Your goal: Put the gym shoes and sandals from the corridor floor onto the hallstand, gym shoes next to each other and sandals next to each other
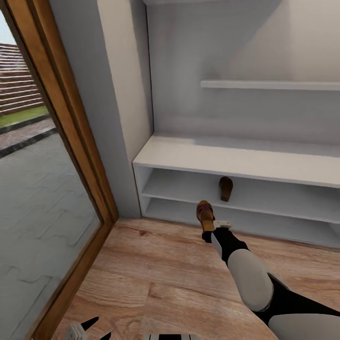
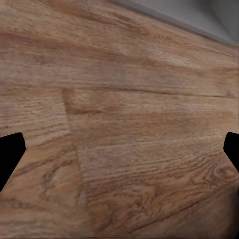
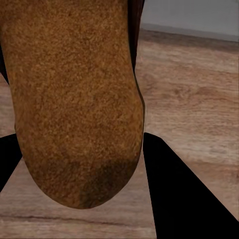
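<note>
The corridor floor [image 1: 156, 278], light brown wood plank, spreads across the lower half of the head view and runs up to the hallstand [image 1: 236, 158], a low white unit whose bench top and two open shelves stretch from centre toward three o'clock, with a wall shelf [image 1: 269, 85] above it at about one o'clock. A wood-framed glass door [image 1: 61, 123] stands along the nine o'clock side, paving and grass visible beyond it.

From five o'clock the right arm [image 1: 250, 274] reaches toward the centre, its right gripper [image 1: 211, 225] closed on one sandal [image 1: 205, 213], held above the floor in front of the rack's lower shelf opening; the right wrist view shows the brown footbed [image 3: 74, 99] close up between the dark fingers [image 3: 174, 189]. A second sandal [image 1: 225, 188] rests on the upper open shelf, just beyond the held one at about twelve o'clock from it.

At seven o'clock, the left gripper [image 1: 89, 330] sits low at the frame edge; the left wrist view shows its fingertips [image 2: 10, 154] spread wide over bare planks, holding nothing.
</note>
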Controlling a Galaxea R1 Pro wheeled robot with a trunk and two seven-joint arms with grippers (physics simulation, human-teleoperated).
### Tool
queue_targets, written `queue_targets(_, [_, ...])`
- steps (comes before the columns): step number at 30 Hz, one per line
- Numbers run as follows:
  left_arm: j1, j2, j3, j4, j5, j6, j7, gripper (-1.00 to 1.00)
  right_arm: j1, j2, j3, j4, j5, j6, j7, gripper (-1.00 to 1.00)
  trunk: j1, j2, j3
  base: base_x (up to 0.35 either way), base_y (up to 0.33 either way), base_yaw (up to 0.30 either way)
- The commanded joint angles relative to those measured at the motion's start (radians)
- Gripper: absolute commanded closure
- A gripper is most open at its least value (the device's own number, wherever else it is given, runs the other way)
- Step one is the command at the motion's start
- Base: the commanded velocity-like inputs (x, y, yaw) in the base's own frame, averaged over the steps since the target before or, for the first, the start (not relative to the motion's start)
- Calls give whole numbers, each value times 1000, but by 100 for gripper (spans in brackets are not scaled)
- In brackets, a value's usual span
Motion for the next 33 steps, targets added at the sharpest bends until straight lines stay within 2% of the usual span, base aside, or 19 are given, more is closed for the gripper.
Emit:
queue_targets(1, [-1, 0, 2, 2, 1, -5, -3, -100, 0, 1, -3, -2, 0, 4, -3, 100, 0, 0, -1, 0, 0, 266])
queue_targets(6, [-1, -1, 2, 2, 1, -4, -3, -100, 0, 1, -3, -8, -1, 1, -3, 100, 0, 0, -2, 0, 0, 132])
queue_targets(17, [-1, -1, 1, 3, 0, -3, -4, -100, -2, 1, -3, -103, -3, 3, -3, 100, 0, 0, -2, 0, 0, 10])
queue_targets(22, [-1, -1, 1, 5, -1, -3, -2, -100, -2, 1, -3, -111, -3, 3, -3, 100, 2, -1, -21, 0, 0, 0])
queue_targets(24, [-1, -1, 2, 5, -1, -3, -1, -100, -2, 1, -3, -148, -3, 3, -1, 100, 2, -1, -21, 0, 0, 0])
queue_targets(33, [-1, -1, 4, 5, 0, -3, -2, -100, -2, 1, -2, -148, -3, 4, 1, 100, 2, -1, -21, 75, 0, 0])
